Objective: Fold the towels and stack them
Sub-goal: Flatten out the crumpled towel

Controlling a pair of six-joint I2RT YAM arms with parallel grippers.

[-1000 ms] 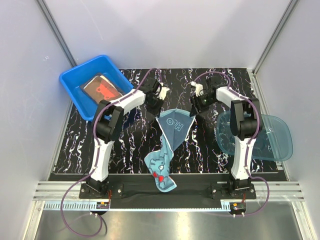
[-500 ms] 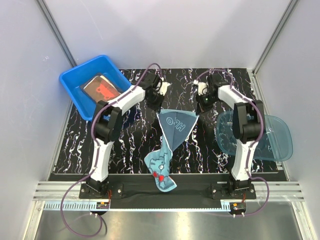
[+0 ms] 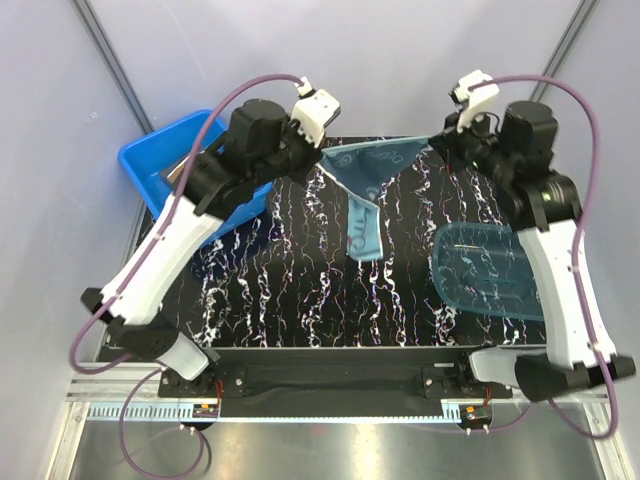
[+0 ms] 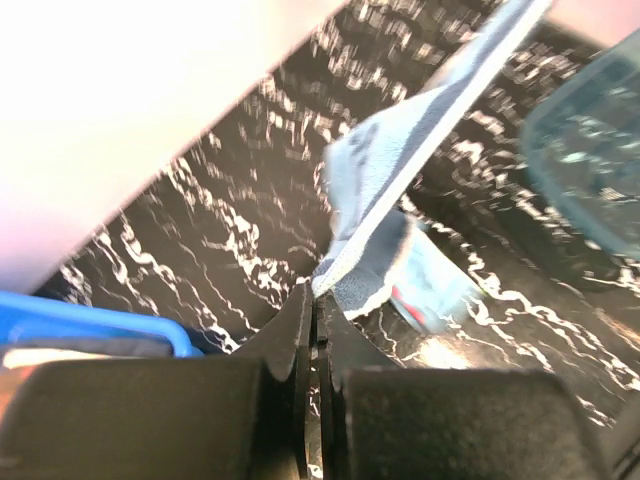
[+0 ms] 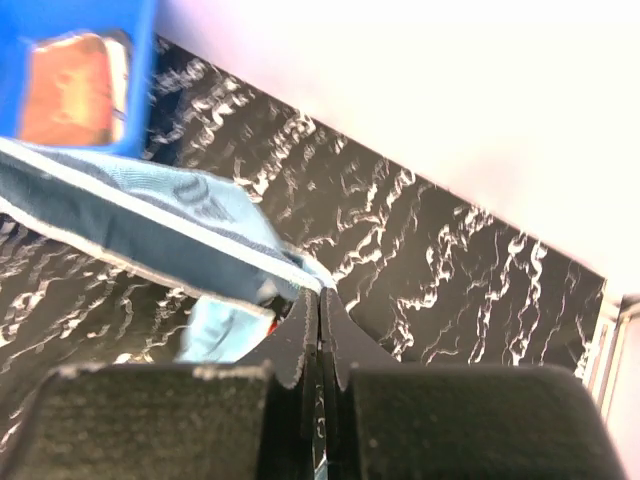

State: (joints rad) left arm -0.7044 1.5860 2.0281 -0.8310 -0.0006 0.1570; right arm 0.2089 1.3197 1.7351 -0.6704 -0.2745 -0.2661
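**Colleague:** What are your grippers holding?

**Operator:** My left gripper (image 4: 314, 302) pinches one top corner of the light blue towel (image 3: 365, 168). My right gripper (image 5: 320, 297) pinches the other.

**Colleague:** Where is the towel?

**Operator:** Strung between them above the far side of the table (image 3: 300, 300), the rest hanging down. I judge I'm holding it taut so it opens flat for folding.

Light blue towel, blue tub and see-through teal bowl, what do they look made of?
The light blue towel looks like soft matte cloth: it sags, creases, and has a pale stitched hem. The blue tub seems rigid moulded plastic, smooth-rimmed. The translucent teal bowl is probably tinted plastic: the marbled tabletop shows through it.
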